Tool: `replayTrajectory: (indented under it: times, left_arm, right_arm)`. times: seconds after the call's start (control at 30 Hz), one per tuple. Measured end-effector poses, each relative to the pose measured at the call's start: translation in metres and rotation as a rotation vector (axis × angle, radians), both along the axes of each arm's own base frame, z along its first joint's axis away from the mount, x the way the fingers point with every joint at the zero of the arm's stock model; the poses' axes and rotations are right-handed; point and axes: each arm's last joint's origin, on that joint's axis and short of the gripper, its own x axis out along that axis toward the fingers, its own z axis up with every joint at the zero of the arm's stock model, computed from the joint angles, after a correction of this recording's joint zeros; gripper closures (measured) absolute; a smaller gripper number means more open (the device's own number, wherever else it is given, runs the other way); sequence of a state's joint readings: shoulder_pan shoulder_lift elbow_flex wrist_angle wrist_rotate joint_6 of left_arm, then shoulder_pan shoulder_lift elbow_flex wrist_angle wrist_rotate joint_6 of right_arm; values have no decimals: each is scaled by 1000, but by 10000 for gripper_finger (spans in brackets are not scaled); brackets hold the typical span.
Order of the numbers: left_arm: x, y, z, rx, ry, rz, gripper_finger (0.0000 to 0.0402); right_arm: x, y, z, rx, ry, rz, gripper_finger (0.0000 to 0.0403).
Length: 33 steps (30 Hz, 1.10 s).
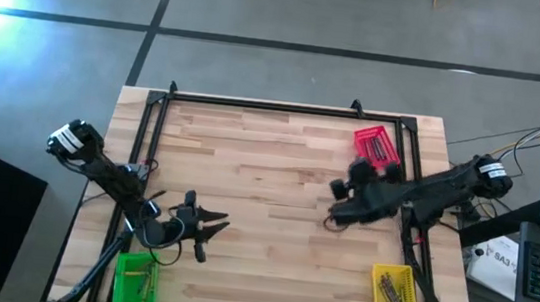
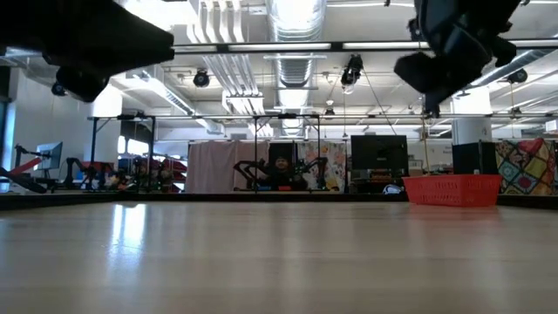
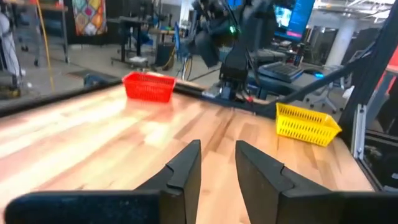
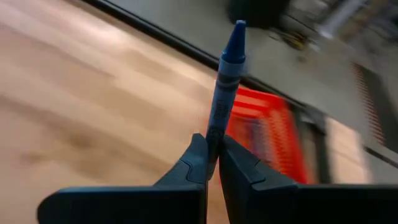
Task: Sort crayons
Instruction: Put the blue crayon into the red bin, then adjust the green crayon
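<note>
My right gripper (image 4: 212, 149) is shut on a blue crayon (image 4: 225, 74) above the table's right half, near the red tray (image 1: 375, 147). In the high view this gripper (image 1: 352, 176) hangs clear of the wood. My left gripper (image 3: 217, 163) stands open and level over the near left of the table (image 1: 207, 223), with nothing between its fingers. Several crayons lie in the green tray (image 1: 136, 280) at the near left corner. More crayons lie in the yellow tray (image 1: 394, 293) at the near right. My right gripper pinches the blue crayon's blunt lower end (image 4: 214, 132) between its two fingers. The crayon runs along the fingers and sticks out ahead of them, pointed tip (image 4: 238, 28) foremost. It is lifted clear of the table, with the red tray (image 4: 264, 127) beyond it.
A black frame (image 1: 255, 103) runs round the tabletop. The red tray (image 3: 149, 87) sits at the far right and the yellow tray (image 3: 308, 121) at the near right. Bare wood (image 1: 267, 181) lies between the two arms. A keyboard and gear stand off the table's right side.
</note>
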<state>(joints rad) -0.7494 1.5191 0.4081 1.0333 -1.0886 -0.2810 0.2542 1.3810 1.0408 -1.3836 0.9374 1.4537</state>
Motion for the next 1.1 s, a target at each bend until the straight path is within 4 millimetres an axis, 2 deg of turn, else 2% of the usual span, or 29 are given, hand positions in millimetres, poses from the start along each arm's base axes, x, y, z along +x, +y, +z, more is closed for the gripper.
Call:
replayTrajectory:
  times: [0.37, 0.57, 0.83, 1.0, 1.1]
  left_arm:
    - [2, -1, 1, -7, 5, -2, 323]
    - [6, -4, 1, 22, 63, -79, 323]
    - [8, -7, 2, 29, 162, -54, 323]
    - [-1, -1, 1, -4, 443, -50, 323]
    - [-10, 3, 13, -121, 661, -12, 323]
  right_arm:
    - [-23, -85, -7, 144, 264, -268, 389]
    - [-21, -114, -13, 257, 303, -227, 349]
    - [-18, -131, -14, 272, 303, -179, 306]
    - [-14, -122, -13, 268, 319, -118, 305]
    - [-5, -108, -11, 223, 305, -37, 306]
